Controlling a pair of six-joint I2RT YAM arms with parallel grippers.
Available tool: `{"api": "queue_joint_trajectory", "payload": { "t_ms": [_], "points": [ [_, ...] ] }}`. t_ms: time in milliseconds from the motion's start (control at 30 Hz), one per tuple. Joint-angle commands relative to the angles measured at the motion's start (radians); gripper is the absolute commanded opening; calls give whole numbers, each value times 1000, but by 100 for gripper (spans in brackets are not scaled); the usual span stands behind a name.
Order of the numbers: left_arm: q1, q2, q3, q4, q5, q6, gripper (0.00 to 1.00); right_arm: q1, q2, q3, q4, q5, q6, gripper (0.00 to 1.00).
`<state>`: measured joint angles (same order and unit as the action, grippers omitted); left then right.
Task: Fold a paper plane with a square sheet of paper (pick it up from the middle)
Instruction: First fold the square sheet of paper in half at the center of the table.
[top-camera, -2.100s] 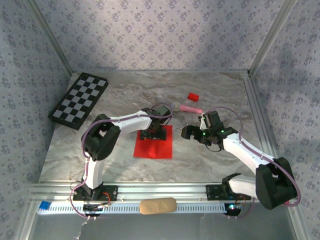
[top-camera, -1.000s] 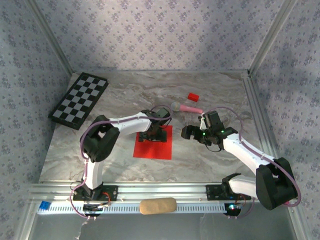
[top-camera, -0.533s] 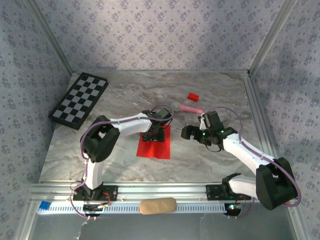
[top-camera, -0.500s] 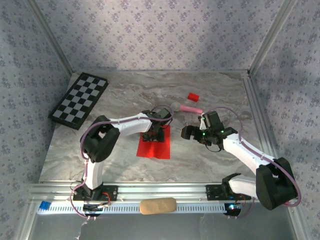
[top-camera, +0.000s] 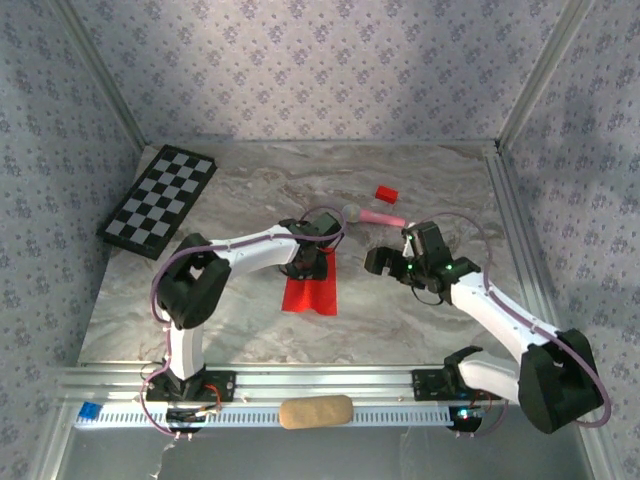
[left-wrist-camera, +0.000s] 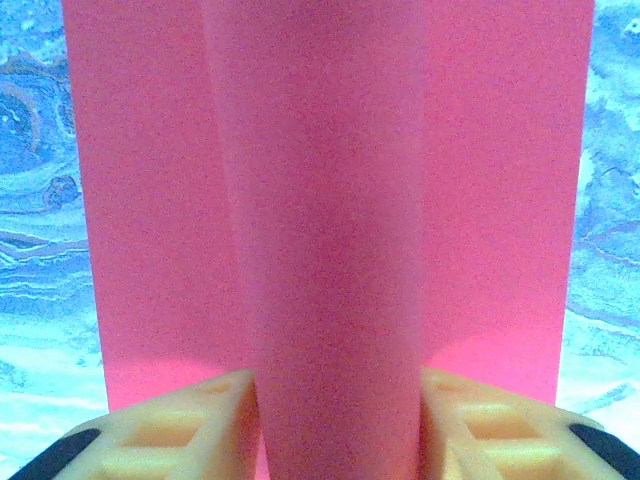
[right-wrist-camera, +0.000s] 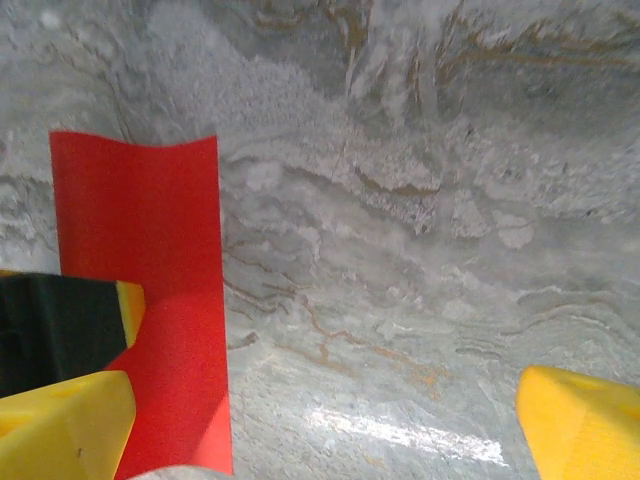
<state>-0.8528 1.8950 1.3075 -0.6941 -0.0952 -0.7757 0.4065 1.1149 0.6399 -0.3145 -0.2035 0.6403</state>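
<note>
Square sheet of paper (top-camera: 311, 293) is found around the middle of the bench (top-camera: 440, 190), well clear of every edge, and is buckled into a raised ridge. That ridge is pinched at mid-sheet between the fingers (left-wrist-camera: 190, 425) of the left gripper (top-camera: 312, 262). The right gripper (top-camera: 380, 263) is held spread wide and empty, near the sheet's right edge. Risks: thin paper could be pulled out of the grip on lifting. A skewed or crumpled crease could be set if the ridge is squeezed off-centre. Hanging flaps could be snagged by the right gripper.
</note>
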Motion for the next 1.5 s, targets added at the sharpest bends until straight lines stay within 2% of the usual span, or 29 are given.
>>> {"api": "queue_joint_trajectory", "payload": {
  "t_ms": [0, 67, 267, 367, 467, 667, 900, 1133, 1300, 1467],
  "points": [
    [6, -50, -5, -5, 18, 8, 40, 3, -47, -15, -7, 67, 40, 100],
    [9, -66, -1, -3, 29, 9, 37, 0, -61, -19, -3, 65, 43, 100],
    [38, -147, -6, 63, 135, 19, 37, -14, -64, -19, 2, 38, 48, 100],
    [73, -196, -34, 134, 250, 5, 37, -32, -64, -23, 15, 17, 60, 100],
    [123, -242, -96, 268, 419, -33, 38, -52, -64, -26, 34, -12, 71, 100],
    [179, -284, -179, 435, 576, -72, 38, -77, -61, -36, 95, -63, 102, 100],
    [179, -245, -234, 534, 626, -94, 39, -77, -56, -40, 141, -47, 138, 100],
    [178, -216, -330, 704, 688, -143, 40, -75, -73, -74, 167, -83, 129, 100],
    [178, -178, -355, 733, 709, -143, 40, -58, -75, -116, 218, -100, 130, 100],
    [179, -202, -396, 753, 690, -127, 40, -49, -105, -166, 262, -66, 133, 99]
  ]
}}
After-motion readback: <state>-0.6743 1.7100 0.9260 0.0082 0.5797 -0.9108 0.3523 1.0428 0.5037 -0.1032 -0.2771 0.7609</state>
